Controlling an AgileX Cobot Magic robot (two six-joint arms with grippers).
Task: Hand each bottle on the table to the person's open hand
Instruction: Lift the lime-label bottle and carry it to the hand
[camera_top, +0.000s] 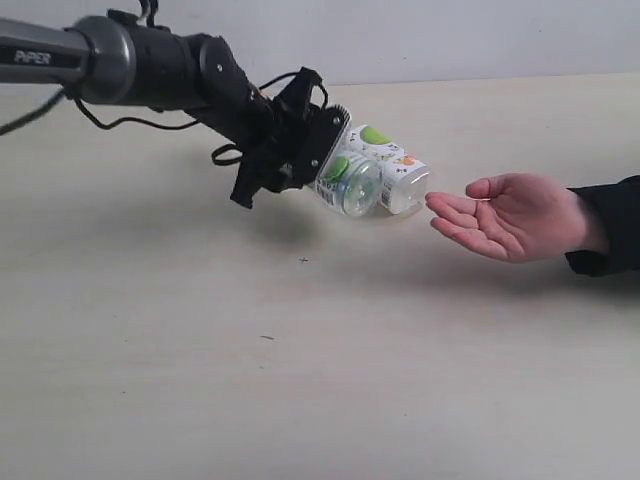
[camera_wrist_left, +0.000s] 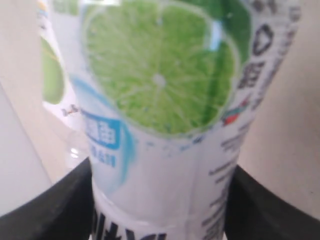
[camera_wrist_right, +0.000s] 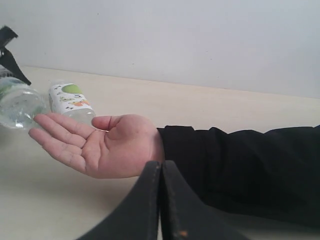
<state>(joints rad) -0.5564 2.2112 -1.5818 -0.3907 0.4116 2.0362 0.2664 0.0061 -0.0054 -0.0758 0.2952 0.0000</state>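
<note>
Surface: broad pale beige tabletop (camera_top: 300, 380) with faint wood grain, backed by a plain light-grey wall (camera_top: 450, 35).
Left gripper (camera_top: 335, 165): black two-finger claw on a dark arm marked PIPER, reaching from the left of the exterior view. It was clamped on the lime bottle, with its black fingers (camera_wrist_left: 55, 210) pressed against both sides of the bottle's body.
Lime bottle (camera_top: 352, 182): small clear plastic bottle with a white-green lime-slice label. It was held sideways in the left gripper and appeared raised off the tabletop, with its clear end just short of the person's fingertips.
Second bottle (camera_top: 402, 175): small clear plastic bottle with a white-green label and orange marks. It lay on its side on the tabletop just behind the lime bottle, near the fingertips; whether the two bottles touched could not be told.
Open hand (camera_top: 510, 215): bare, palm up, fingers toward the bottles, extended from the right in a black sleeve (camera_top: 610, 225).
Right gripper (camera_wrist_right: 161, 200): black jaws pressed together, nothing between them.
</note>
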